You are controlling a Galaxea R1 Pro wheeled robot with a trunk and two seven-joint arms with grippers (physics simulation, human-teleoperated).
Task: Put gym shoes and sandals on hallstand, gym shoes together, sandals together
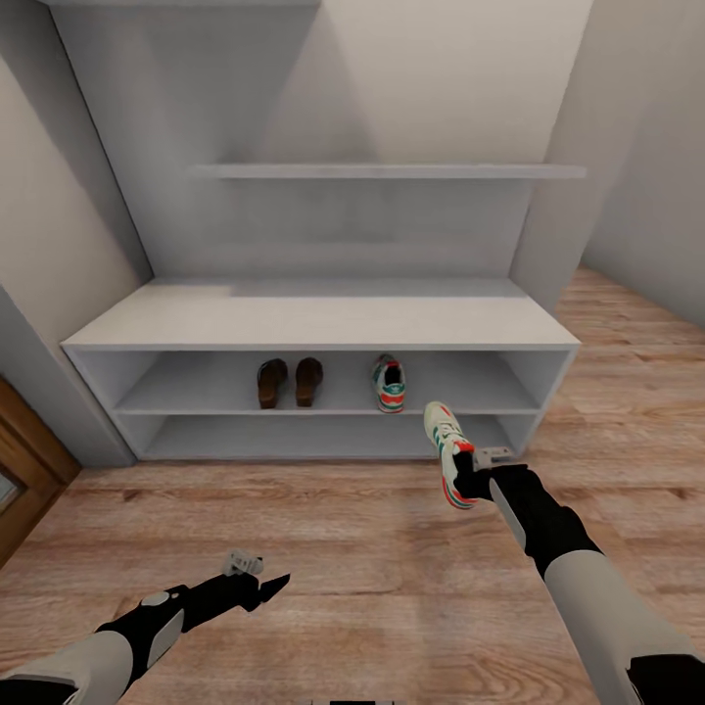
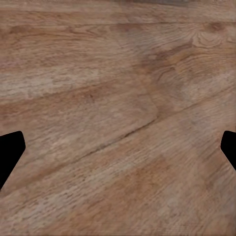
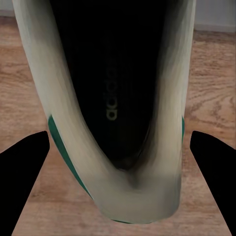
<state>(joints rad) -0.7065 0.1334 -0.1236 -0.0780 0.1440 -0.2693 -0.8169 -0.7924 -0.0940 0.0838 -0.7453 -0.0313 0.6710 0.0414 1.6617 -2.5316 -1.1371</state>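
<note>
From the head view, the hallstand fills the middle of the frame; on its upper open shelf the two sandals lie side by side, with one gym shoe to their right. Lower right, the right gripper clasps the second gym shoe above the corridor floor. Lower left, the left gripper hangs empty. In the left wrist view its fingers are spread wide over planks. In the right wrist view the held shoe's dark opening sits between the fingers.
</note>
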